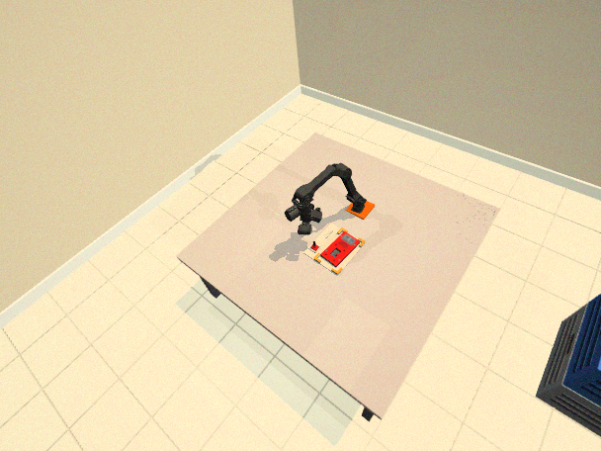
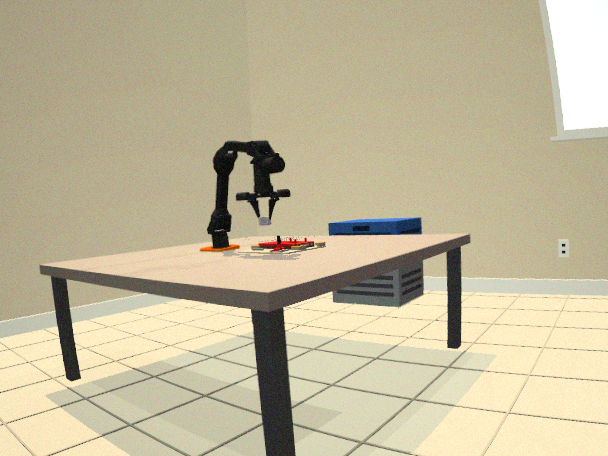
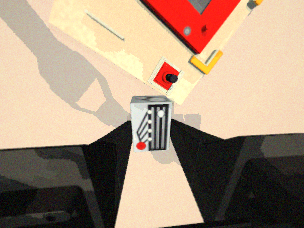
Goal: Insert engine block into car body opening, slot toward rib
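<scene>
Holding the block [image 3: 151, 123], your gripper [image 3: 152, 142] hangs above the table [image 2: 350, 255], beside the car body [image 1: 340, 248].

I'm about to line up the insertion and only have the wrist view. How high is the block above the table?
Observer: The engine block hangs well above the table, clamped in the gripper.
Operator: Am I over the car body?
Observer: No. In the top view the gripper is off to the side of the red car body.
Operator: Is the arm near anything else?
Observer: A blue box sits beyond the table, far away.
</scene>
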You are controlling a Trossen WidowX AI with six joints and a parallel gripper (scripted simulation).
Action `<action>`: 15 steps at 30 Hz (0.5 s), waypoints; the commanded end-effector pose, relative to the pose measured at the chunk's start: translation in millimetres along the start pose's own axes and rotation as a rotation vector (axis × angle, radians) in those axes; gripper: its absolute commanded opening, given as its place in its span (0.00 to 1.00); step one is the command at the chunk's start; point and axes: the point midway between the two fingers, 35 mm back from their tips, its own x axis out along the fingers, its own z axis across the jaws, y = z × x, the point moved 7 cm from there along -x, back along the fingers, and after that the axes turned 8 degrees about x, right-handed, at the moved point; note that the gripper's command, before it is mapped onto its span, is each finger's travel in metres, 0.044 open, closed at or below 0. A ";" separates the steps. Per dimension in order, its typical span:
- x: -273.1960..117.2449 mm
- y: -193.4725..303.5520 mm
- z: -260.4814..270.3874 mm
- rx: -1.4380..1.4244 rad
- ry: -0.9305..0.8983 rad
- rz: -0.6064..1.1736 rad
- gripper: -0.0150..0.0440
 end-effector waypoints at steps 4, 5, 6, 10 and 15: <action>8.5 -19.1 -10.9 -0.116 -0.004 -0.002 0.25; 9.5 -21.8 -12.4 -0.132 -0.004 -0.002 0.25; 10.5 -24.5 -14.0 -0.149 -0.004 -0.002 0.25; 14.8 -35.6 -19.8 -0.218 -0.003 -0.003 0.25; 20.1 -49.9 -26.5 -0.303 -0.002 -0.005 0.25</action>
